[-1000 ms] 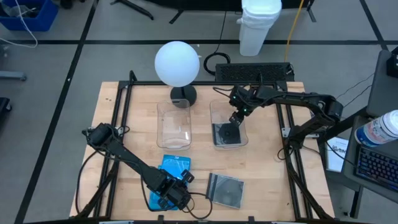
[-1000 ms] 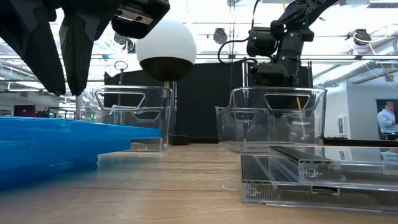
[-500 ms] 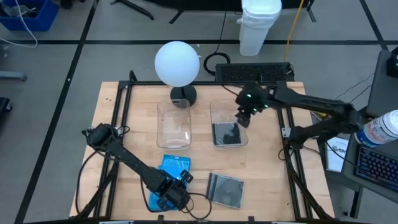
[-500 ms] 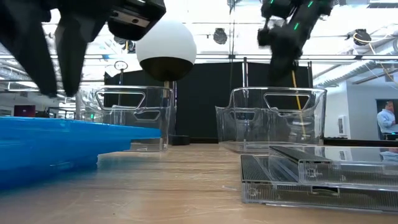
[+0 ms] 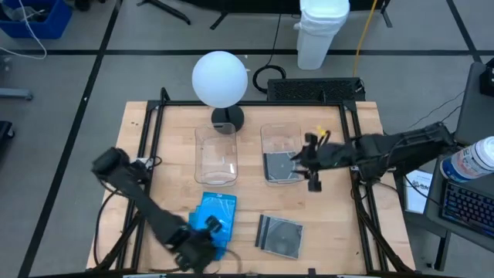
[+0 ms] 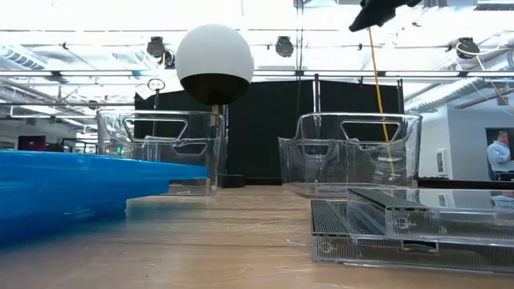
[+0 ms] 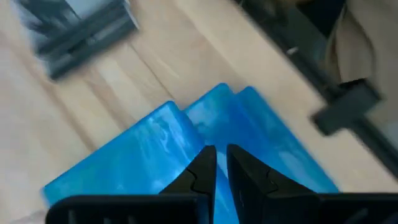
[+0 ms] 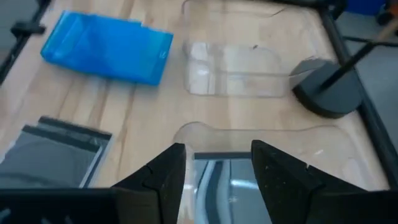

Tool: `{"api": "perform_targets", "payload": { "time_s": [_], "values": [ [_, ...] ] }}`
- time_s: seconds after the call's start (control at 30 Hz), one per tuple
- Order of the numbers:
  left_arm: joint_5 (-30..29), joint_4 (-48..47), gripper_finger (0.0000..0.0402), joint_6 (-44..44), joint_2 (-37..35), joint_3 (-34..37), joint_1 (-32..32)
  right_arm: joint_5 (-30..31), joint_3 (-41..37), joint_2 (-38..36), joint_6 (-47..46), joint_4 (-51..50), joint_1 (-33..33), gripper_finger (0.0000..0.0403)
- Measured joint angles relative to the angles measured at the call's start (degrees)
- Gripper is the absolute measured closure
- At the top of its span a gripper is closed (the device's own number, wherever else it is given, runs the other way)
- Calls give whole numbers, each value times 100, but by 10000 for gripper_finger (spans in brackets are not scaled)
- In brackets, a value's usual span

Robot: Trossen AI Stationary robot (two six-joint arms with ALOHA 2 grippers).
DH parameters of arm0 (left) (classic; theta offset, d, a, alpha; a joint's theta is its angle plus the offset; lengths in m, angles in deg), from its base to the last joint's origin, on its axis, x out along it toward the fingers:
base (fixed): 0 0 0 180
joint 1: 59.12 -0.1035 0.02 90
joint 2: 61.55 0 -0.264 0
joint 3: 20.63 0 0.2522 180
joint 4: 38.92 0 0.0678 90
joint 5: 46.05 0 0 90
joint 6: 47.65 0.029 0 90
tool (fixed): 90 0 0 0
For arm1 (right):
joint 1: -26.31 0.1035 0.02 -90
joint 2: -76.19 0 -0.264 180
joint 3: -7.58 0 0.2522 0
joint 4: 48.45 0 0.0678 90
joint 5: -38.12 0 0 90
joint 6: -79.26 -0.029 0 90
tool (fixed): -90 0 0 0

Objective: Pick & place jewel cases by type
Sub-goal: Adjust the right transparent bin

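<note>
Three blue jewel cases (image 5: pixel 218 205) (image 7: pixel 155 143) lie flat and overlapping on the table near its front edge. My left gripper (image 5: pixel 202 241) (image 7: pixel 217 169) hangs above them, shut, with nothing between its fingers. Two stacked clear jewel cases lie flat to their right. Another clear case (image 5: pixel 282 166) (image 8: pixel 230 180) lies on the floor of the right tub (image 5: pixel 266 139). My right gripper (image 5: pixel 307 162) (image 8: pixel 217 165) stands open and empty above that tub's right wall. It shows at the low view's top (image 6: pixel 377 12).
The left clear tub (image 5: pixel 216 154) (image 8: pixel 236 68) stands empty beside the right one. A white globe lamp (image 5: pixel 220 77) on a dark base (image 5: pixel 228 117) stands behind the tubs. Black frame rails (image 5: pixel 150 147) run along the table's left and right sides.
My right gripper has risen out of the right tub and moved toward the table's front edge, rolling as it went. The clear case stays in the tub. My left gripper has lifted off the blue cases and gone toward the near left corner. The blue cases lie as before.
</note>
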Motion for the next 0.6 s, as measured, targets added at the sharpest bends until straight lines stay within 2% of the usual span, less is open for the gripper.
{"api": "perform_targets", "payload": {
  "time_s": [0.1,0.2,0.3,0.37,0.4,0.43,0.5,0.6],
  "values": [
    [-614,-44,355,-152,-604,161,533,376,0,430,-27,143,345,231],
    [-1481,266,355,-113,-1326,713,1154,623,-2,801,27,221,494,232],
    [-2383,1464,355,568,-2183,1613,1506,598,-2,1051,43,391,489,232],
    [-2624,2552,355,1245,-2844,2311,1408,533,-2,1162,152,626,460,232],
    [-2493,3067,355,1529,-3149,2620,1231,441,-2,1200,223,708,435,232],
    [-2107,3505,355,1761,-3454,2903,984,369,-2,1229,292,843,407,232],
    [-1005,3943,355,2037,-3978,3429,358,309,-2,1239,398,1087,370,232],
    [541,4279,365,1911,-4729,4177,-673,303,-2,1230,468,1301,366,232]
  ]
}}
